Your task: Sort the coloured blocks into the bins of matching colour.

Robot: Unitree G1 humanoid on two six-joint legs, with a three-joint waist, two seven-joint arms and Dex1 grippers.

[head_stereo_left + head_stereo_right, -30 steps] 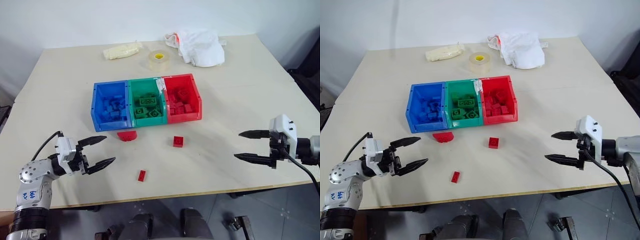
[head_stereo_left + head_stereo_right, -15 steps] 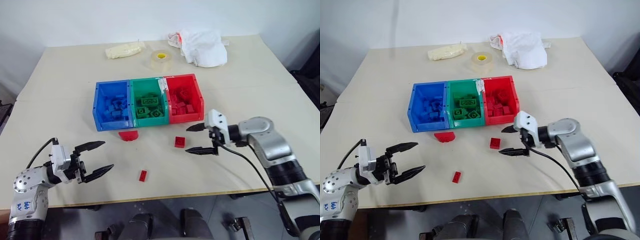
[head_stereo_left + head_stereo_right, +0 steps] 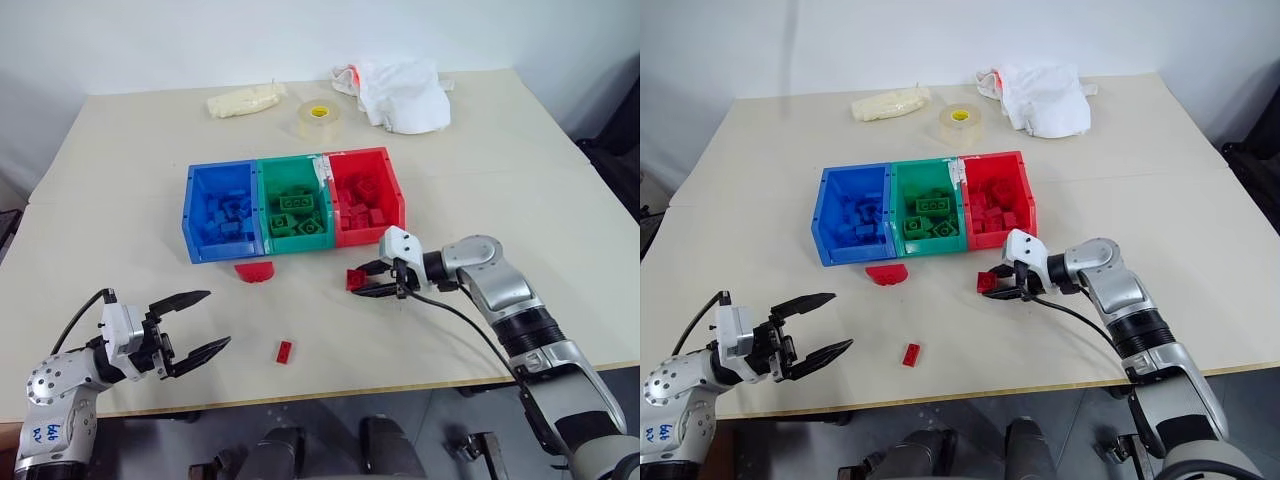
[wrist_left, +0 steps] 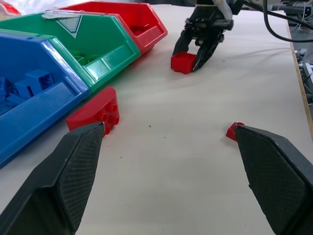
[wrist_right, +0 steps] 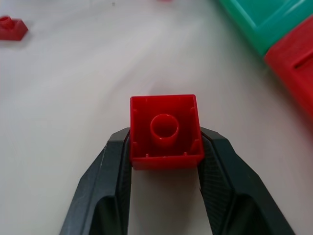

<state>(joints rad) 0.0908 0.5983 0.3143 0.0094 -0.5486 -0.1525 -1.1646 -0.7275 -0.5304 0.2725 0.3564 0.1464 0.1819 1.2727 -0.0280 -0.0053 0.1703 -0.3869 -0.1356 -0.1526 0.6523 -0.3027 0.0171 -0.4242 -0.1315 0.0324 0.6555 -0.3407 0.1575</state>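
My right gripper [image 3: 368, 281] is shut on a square red block [image 5: 165, 131], tipped so its hollow underside faces the right wrist camera, just in front of the red bin [image 3: 371, 234]. The green bin [image 3: 297, 241] and blue bin [image 3: 226, 247] join it in a row, each holding blocks of its own colour. A half-round red block [image 3: 255, 270] lies before the blue and green bins. A tiny narrow red block [image 3: 285, 351] lies nearer the table's front edge. Low at the front left, my left gripper [image 3: 216, 318] stands open and empty.
At the back of the table lie a clear tape roll [image 3: 318, 118], a white crumpled cloth [image 3: 400, 90] and a pale bag [image 3: 245, 100]. The table's front edge [image 3: 400, 382] runs just beyond the narrow block.
My right arm swung in from the right side to the square red block and its open fingers closed on it. My left arm drew back slightly, still open.
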